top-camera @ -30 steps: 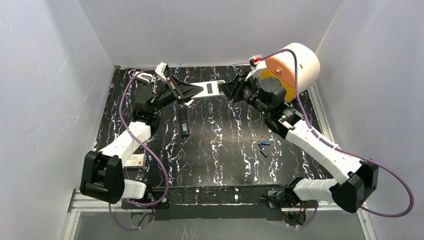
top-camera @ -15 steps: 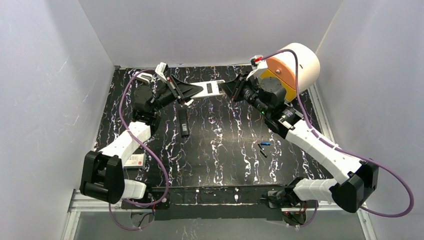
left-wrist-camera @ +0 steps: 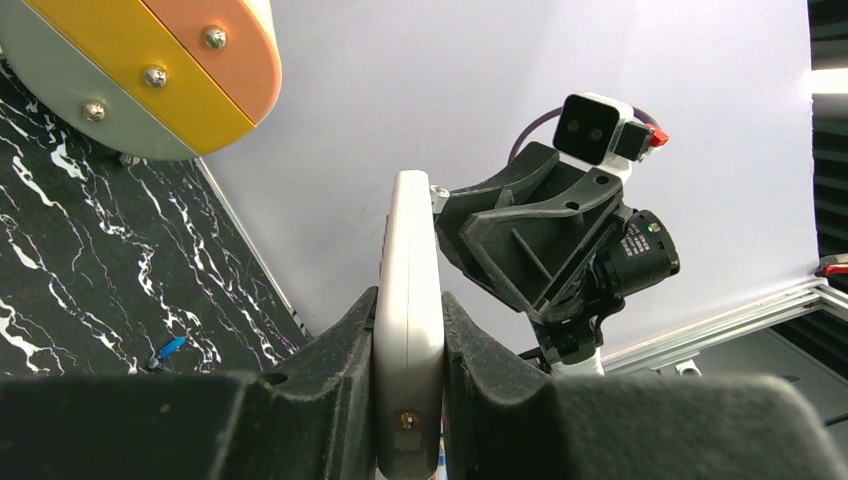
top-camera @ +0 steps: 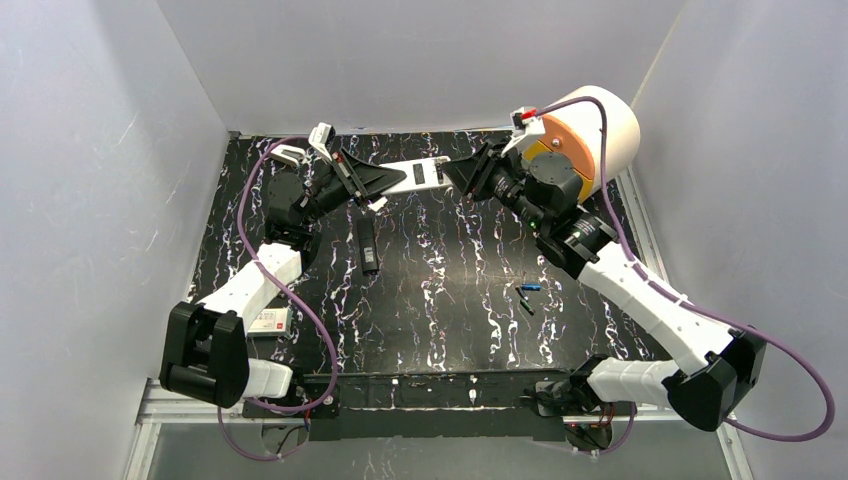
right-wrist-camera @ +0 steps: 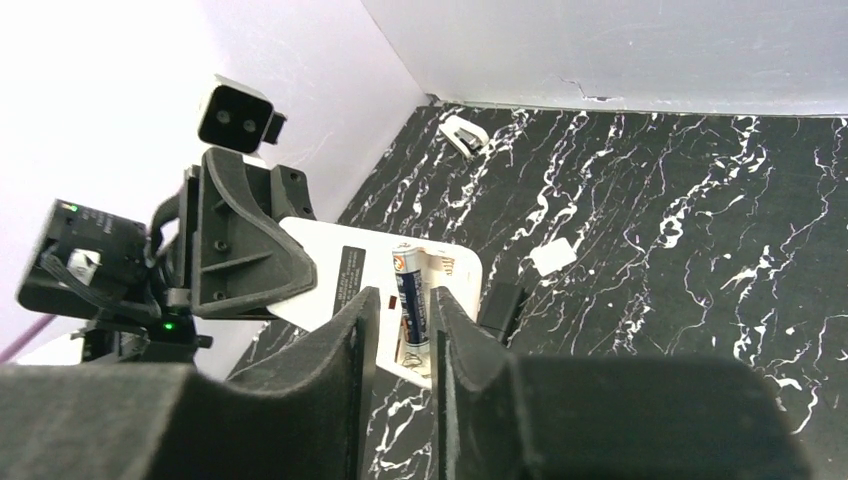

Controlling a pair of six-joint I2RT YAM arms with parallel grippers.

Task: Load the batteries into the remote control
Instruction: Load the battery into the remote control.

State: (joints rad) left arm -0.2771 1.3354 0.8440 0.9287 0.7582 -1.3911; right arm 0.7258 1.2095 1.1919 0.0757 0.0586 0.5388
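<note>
Left tool (left-wrist-camera: 408,300) grips remote (left-wrist-camera: 410,250); battery (right-wrist-camera: 410,298) in its compartment (right-wrist-camera: 445,275)

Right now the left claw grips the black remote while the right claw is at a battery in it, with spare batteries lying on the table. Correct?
No. The left claw grips the white remote, per the left wrist view; the black remote lies on the table. The rest holds.

Between the left gripper (top-camera: 388,181) and right gripper (top-camera: 453,175) the remote (top-camera: 420,177) spans, one battery (right-wrist-camera: 408,298) in its compartment.
</note>
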